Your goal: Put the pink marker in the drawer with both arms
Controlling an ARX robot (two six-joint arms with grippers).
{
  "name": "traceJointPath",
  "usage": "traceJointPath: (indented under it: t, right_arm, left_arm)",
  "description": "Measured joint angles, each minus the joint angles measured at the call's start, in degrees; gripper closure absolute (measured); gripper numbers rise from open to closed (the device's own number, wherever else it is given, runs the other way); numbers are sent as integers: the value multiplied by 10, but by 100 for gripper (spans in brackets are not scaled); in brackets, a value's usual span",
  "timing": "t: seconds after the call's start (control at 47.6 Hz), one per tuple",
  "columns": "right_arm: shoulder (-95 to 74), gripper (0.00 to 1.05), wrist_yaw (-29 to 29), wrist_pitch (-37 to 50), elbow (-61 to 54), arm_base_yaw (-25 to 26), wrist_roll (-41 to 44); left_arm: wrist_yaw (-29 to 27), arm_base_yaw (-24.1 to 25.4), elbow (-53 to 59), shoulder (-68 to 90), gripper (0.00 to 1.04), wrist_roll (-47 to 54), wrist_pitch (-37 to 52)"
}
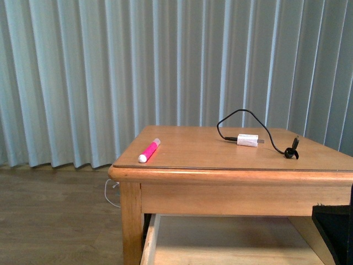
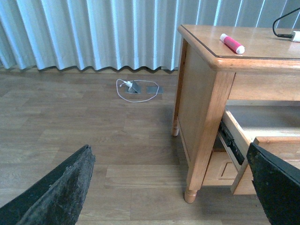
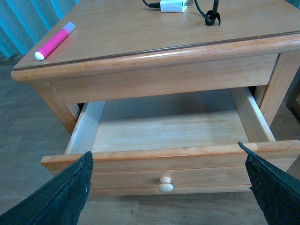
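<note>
Pale blue curtains (image 1: 83, 72) hang behind the wooden worktop (image 1: 209, 154). The pink marker (image 1: 149, 150) lies untouched near the worktop's front left corner. The drawer (image 3: 140, 178) below stands pulled out (bare inside, as far as I see). My left claw (image 2: 168, 150) and right claw (image 3: 165, 150) both gape wide, holding nothing. By my reckoning the opening is done, and the pick-up and drop-in are left.

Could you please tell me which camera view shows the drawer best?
The right wrist view: it looks down into the open drawer, showing its bare wooden floor, both side walls, front panel and knob. The front view catches only a strip of its inside under the tabletop; the left wrist view sees one corner from the side.
</note>
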State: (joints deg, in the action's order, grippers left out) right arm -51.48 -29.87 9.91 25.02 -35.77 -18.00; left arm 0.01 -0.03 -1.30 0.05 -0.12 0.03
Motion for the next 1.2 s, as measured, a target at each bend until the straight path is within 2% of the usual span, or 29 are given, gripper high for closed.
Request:
traceJointPath:
  t: [0.42, 0.588, 0.714, 0.945, 1.113, 1.197]
  right_arm:
    - [0, 8, 0, 0, 0, 0, 0]
    - [0, 8, 0, 0, 0, 0, 0]
    - [0, 8, 0, 0, 0, 0, 0]
    - [0, 8, 0, 0, 0, 0, 0]
    - [0, 8, 0, 0, 0, 0, 0]
    - [0, 8, 0, 0, 0, 0, 0]
  left_arm:
    - [0, 0, 0, 0, 6, 0, 0]
    - [-91, -50, -6, 40, 6, -20, 18]
    - [-120, -102, -55, 155, 6, -19, 91]
    - [-144, -156, -198, 431, 6, -6, 260]
    - [-147, -173, -313, 616, 6, -6, 296]
    - [-151, -182, -382, 712, 6, -13, 286]
